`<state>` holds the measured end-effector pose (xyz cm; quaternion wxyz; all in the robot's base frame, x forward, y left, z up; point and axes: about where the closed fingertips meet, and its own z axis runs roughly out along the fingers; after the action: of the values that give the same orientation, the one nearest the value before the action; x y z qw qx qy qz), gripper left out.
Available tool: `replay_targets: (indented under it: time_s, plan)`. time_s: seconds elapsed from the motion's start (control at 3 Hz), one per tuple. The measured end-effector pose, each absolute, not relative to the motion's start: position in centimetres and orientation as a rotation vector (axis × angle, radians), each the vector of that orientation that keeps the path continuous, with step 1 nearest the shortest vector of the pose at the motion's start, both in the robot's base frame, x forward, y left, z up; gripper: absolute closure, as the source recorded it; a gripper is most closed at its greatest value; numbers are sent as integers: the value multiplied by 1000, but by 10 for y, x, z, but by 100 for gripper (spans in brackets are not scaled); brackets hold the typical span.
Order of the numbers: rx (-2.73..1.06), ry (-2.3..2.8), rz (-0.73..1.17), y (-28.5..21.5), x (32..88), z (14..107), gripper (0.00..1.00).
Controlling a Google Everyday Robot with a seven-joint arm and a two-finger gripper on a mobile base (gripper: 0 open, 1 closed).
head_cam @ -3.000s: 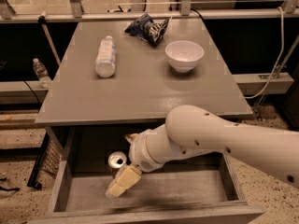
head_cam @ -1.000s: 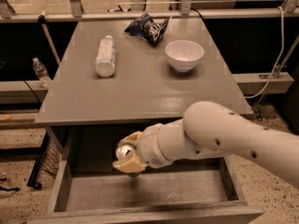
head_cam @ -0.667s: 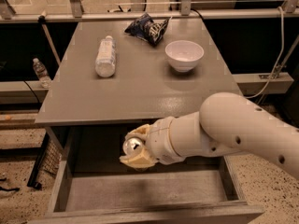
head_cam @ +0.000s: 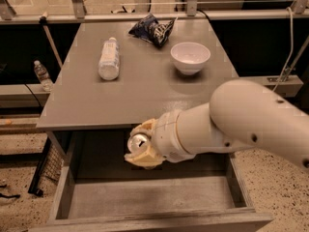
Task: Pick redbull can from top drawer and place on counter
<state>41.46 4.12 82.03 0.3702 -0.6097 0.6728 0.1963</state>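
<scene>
My gripper (head_cam: 141,145) is shut on the redbull can (head_cam: 137,141). Only the can's shiny silver top shows between the cream fingers (head_cam: 145,158). The gripper holds the can in the air above the open top drawer (head_cam: 145,197), just in front of and about level with the front edge of the counter (head_cam: 140,91). The drawer's grey floor below is bare. My white arm reaches in from the right.
On the counter lie a clear plastic bottle (head_cam: 108,58) on its side at the left, a dark chip bag (head_cam: 153,29) at the back and a white bowl (head_cam: 190,57) at the right. Another bottle (head_cam: 42,74) stands beyond the counter's left edge.
The gripper closed on the can in the drawer and has lifted it up toward the counter's front edge, shifting a little to the right.
</scene>
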Motion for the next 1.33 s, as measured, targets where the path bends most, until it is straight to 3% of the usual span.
replay_targets:
  time_s: [0.33, 1.0, 1.33]
  plan:
    - [-1607, 1691, 406, 39, 415, 876, 100]
    - [-1570, 1696, 380, 36, 425, 892, 100]
    - [-1528, 1686, 372, 36, 466, 948, 100]
